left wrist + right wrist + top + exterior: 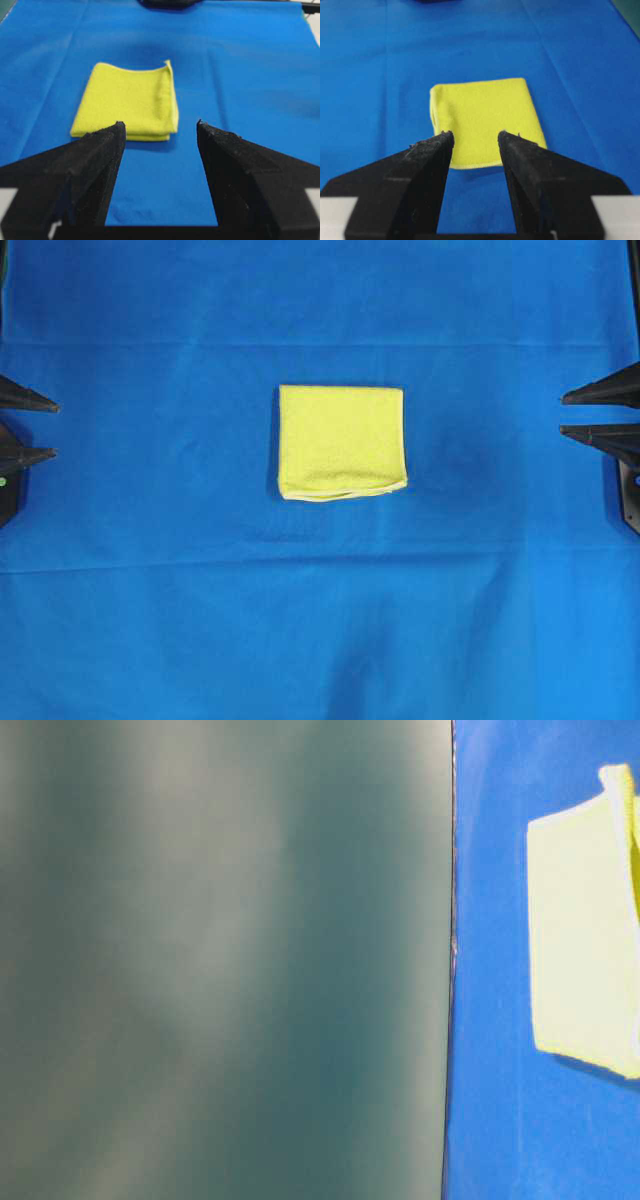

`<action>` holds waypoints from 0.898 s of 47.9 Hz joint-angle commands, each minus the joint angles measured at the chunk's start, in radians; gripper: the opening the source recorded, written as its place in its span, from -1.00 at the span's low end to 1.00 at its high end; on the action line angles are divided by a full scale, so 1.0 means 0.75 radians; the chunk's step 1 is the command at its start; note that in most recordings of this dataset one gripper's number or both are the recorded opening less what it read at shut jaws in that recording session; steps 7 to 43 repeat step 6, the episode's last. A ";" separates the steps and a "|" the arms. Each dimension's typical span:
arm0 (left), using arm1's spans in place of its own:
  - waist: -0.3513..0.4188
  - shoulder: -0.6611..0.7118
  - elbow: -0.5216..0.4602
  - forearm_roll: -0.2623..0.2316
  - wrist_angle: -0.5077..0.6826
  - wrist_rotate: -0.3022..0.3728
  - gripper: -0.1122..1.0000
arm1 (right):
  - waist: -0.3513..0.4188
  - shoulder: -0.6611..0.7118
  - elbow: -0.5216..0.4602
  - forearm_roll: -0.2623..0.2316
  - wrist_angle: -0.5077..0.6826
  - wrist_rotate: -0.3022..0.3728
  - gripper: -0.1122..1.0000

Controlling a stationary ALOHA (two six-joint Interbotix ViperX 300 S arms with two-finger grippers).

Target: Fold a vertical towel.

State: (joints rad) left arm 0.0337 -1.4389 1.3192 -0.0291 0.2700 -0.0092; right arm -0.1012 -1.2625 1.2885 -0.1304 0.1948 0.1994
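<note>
Overhead: the towel (pixel 342 442) lies folded at the middle of the blue cloth (pixel 320 620); the left hand (pixel 55 429) and right hand (pixel 561 413) sit at the edges, fingers apart, holding nothing.
Table-level: the towel (pixel 585 940) shows at the right.
Left wrist: the towel (pixel 127 106) lies beyond the parted fingers (pixel 102 150).
Right wrist: likewise, the towel (pixel 485 117).

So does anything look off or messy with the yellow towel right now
Only slightly: the folded towel lies flat on the blue table cloth, but its layers do not line up along the near edge in the overhead view. Left gripper and right gripper sit open, well apart from it.
</note>
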 commanded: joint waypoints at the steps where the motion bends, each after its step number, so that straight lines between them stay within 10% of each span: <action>1: 0.004 0.014 -0.012 0.000 -0.006 -0.002 0.21 | -0.002 0.020 -0.014 0.004 -0.012 0.004 0.08; 43: 0.004 0.014 -0.012 0.000 -0.006 -0.002 0.21 | -0.002 0.020 -0.014 0.004 -0.014 0.004 0.08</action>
